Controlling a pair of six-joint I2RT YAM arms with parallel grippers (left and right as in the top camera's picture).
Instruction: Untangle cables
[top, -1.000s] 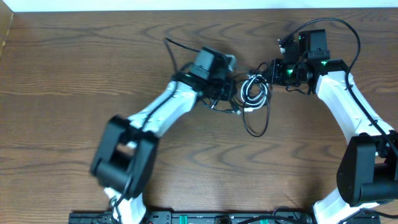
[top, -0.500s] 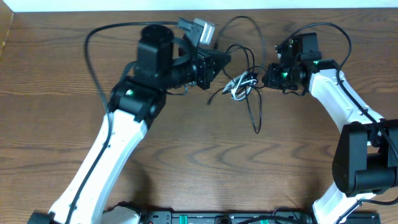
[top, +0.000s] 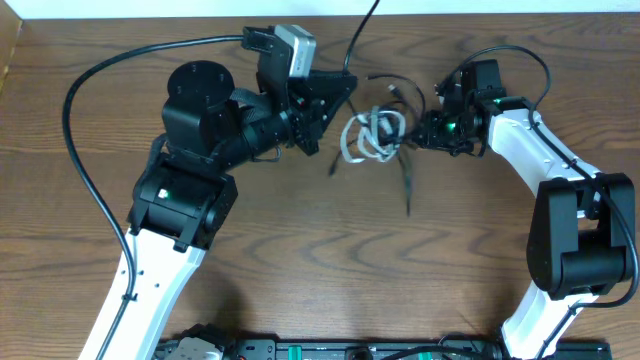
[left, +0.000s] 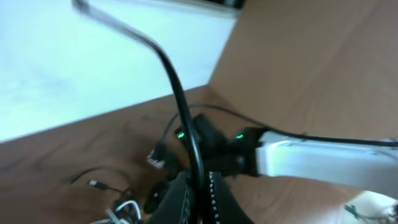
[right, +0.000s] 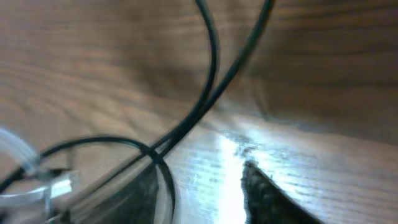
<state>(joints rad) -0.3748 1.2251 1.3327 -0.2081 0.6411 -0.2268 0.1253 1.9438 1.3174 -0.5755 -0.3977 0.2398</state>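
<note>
Hard to read near the middle of the table (top: 300, 230): smeared strands of black cable (top: 406, 185) trailing toward the near side, ends lost in the blur. Cut off at the far edge overhead: another run of the same cable, leading up from the left gripper (top: 340, 90). State of the right gripper (top: 424, 132) unreadable from above, dark against the tangle.

Lying between the two grippers on the wood: white cable (top: 372, 135) in loose loops, just right of the left gripper and just left of the right one, crossed by thin black strands. Crowding in on both sides: left arm (top: 190, 195) and right arm (top: 530, 135), hiding the wood beneath.

Shown only by the left wrist view: fingers (left: 217, 199) pressed together on the black cable, curved, running up and off to the far left. Beyond them, the right gripper with green lights, a pale plug (left: 155, 159) just beside it, and a scrap of white cable at the bottom edge.

Shown only by the right wrist view, all in soft focus: fingers (right: 264, 196) apart, bare glaring wood between, nothing clamped. Just ahead, black strands crossing; at the left edge, a blurred bit of white cable.
</note>
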